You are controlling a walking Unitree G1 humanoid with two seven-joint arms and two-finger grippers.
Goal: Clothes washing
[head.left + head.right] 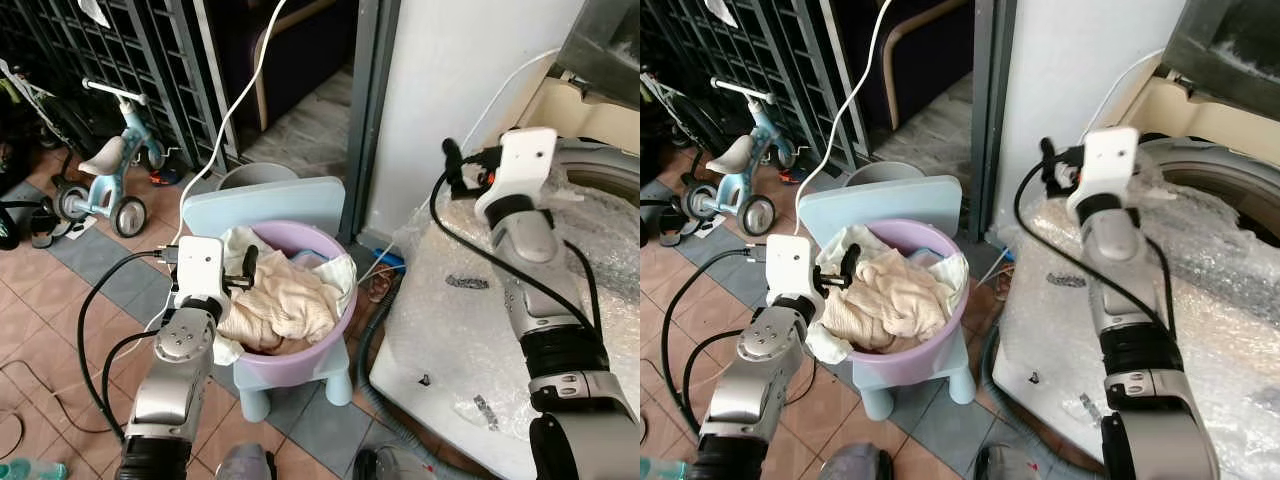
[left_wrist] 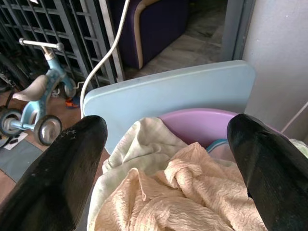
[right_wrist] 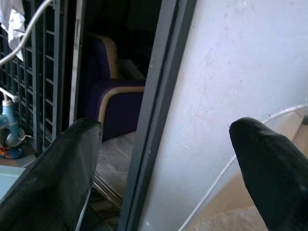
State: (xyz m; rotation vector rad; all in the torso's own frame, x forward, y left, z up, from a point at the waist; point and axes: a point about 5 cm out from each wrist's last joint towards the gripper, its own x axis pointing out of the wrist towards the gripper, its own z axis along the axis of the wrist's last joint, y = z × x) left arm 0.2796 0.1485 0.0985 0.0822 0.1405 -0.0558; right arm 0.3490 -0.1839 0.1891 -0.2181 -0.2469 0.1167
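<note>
On a small pale-blue plastic chair [image 1: 262, 205] in front of us sits a lilac basin [image 1: 305, 355], heaped with crumpled laundry: a peach-coloured textured cloth [image 1: 285, 300] lies on top, with a cream cloth [image 2: 144, 137] beneath it and spilling over the rim on the side nearest our left arm. We hold our left gripper [image 2: 166, 163] just above that pile, at the basin's near-left rim; in the left wrist view its two black fingers [image 2: 57, 168] stand wide apart, with the peach cloth showing between them and nothing pinched. Our right gripper [image 3: 166, 166] is raised well apart from the basin, over the washing machine [image 1: 600, 175] on our right, whose top is wrapped in bubble plastic [image 1: 470, 300]. Its fingers [image 3: 269, 159] are likewise spread and empty, pointing toward a grey door frame [image 3: 154, 110] and a white wall [image 3: 231, 62]. A white cable [image 1: 240, 100] hangs down behind the chair, and a grey ribbed hose [image 1: 375, 385] curves on the tiled floor [image 1: 60, 300] between chair and machine. Farther off to our left, a child's blue tricycle [image 1: 105, 170] stands before a dark metal grille [image 1: 110, 50].
</note>
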